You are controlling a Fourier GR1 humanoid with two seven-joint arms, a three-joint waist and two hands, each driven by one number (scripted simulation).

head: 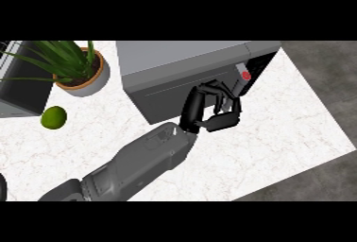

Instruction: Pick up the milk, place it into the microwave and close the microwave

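The grey microwave (181, 56) stands at the back of the white marble counter (279, 127). Its dark door (164, 97) faces me and looks swung in against the body; a red button (245, 74) shows on the black panel to the door's right. My left hand (222, 119) reaches in from the lower left and rests against the door's right end, fingers bent and relaxed, holding nothing. No milk shows anywhere in view. A dark sliver of something shows at the left edge.
A potted plant (87, 80) stands left of the microwave, with a green lime (54, 117) in front of it. A dark appliance (17, 94) sits at the far left. The counter's edge runs diagonally at the right, dark floor (320, 75) beyond.
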